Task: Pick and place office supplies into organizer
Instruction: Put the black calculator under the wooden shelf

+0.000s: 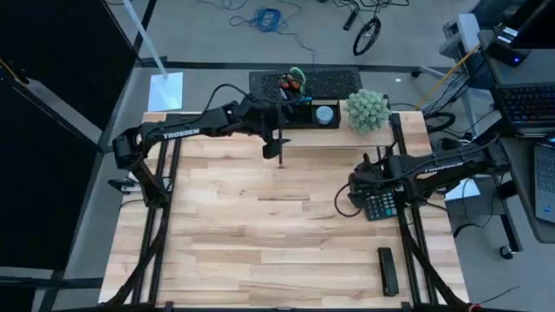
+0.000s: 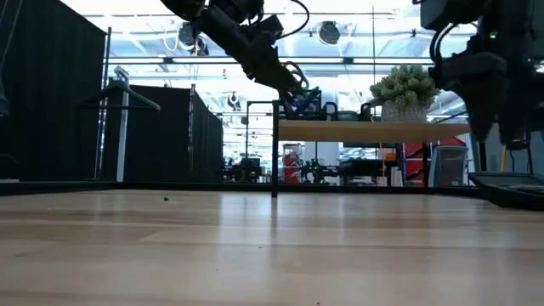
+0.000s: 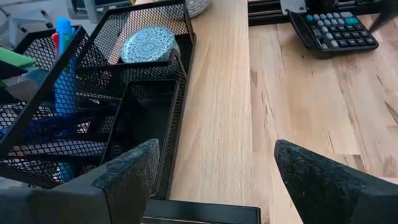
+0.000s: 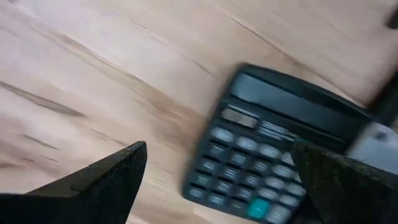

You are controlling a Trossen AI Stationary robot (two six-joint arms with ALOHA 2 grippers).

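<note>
The black mesh organizer (image 3: 134, 93) stands on a wooden shelf riser (image 3: 217, 93) at the table's far edge. It holds blue pens (image 3: 64, 68), scissors with red and green handles (image 1: 293, 84) and a round blue-grey disc (image 3: 147, 43). My left gripper (image 3: 217, 180) hovers open and empty beside the organizer's near side, above the riser (image 1: 279, 149). My right gripper (image 4: 217, 180) is open over the black calculator (image 4: 280, 155) at the table's right (image 1: 360, 186), with nothing between its fingers.
A fuzzy green plant ball (image 1: 367, 110) sits on the riser right of the organizer. A slim black object (image 1: 388, 270) lies near the table's front right corner. The bare wooden tabletop (image 1: 260, 225) spreads across the middle and left.
</note>
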